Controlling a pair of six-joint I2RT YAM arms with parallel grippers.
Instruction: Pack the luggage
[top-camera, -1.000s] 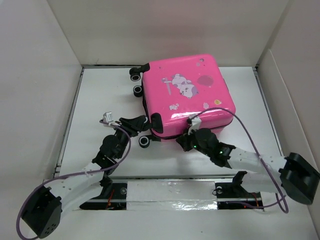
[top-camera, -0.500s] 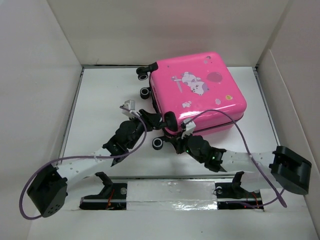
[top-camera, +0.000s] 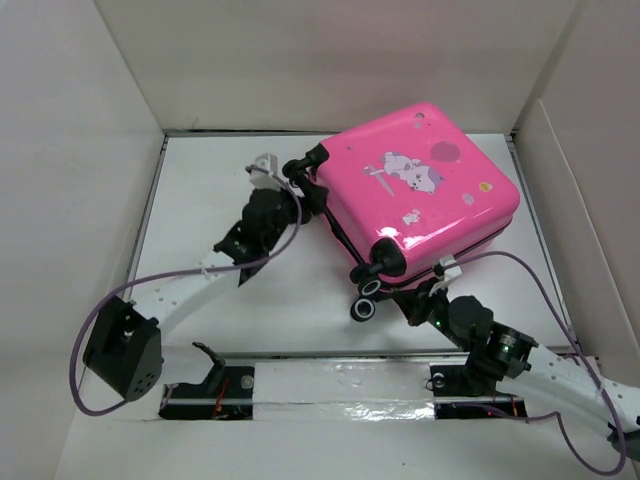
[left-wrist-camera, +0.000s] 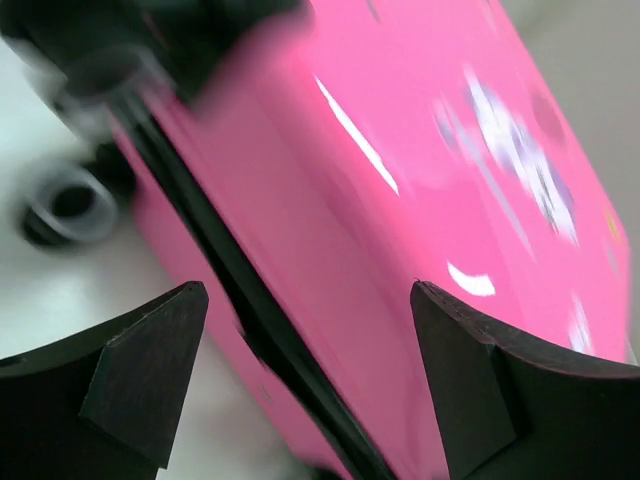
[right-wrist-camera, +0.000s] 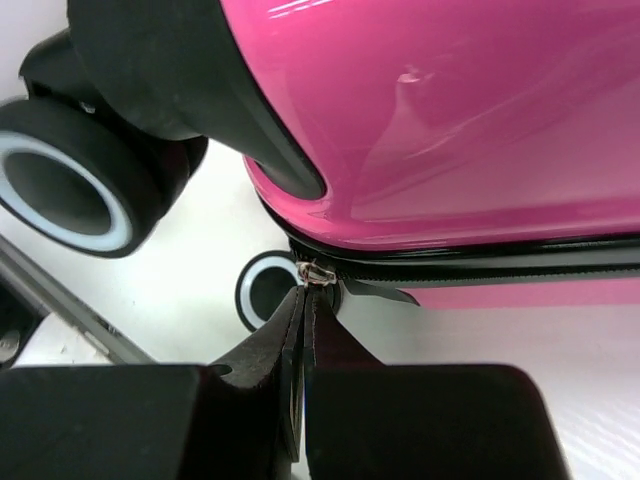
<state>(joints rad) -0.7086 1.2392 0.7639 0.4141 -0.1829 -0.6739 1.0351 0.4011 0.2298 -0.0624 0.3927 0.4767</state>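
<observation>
The luggage (top-camera: 430, 195), a bright-pink hard-shell suitcase with a cartoon print, lies closed and turned at an angle at the back right of the table. Its black wheels (top-camera: 364, 300) point near and left. My left gripper (top-camera: 300, 192) is open at its far-left corner; in the left wrist view the gripper (left-wrist-camera: 307, 292) has its fingers spread either side of the blurred pink shell (left-wrist-camera: 420, 150) and black zipper seam (left-wrist-camera: 250, 310). My right gripper (top-camera: 430, 292) is under the near edge. In the right wrist view the gripper (right-wrist-camera: 302, 296) is shut on the zipper pull (right-wrist-camera: 318, 273), beside a wheel (right-wrist-camera: 70, 190).
White walls (top-camera: 90, 150) close in the white table (top-camera: 200, 180) on the left, back and right. A taped rail (top-camera: 340, 385) with the arm mounts runs along the near edge. The right arm's purple cable (top-camera: 520, 275) loops beside the suitcase.
The suitcase has swung and shifted to the back right. My left gripper has opened and moved up to its far-left corner. My right gripper stayed shut at the zipper and followed rightward.
</observation>
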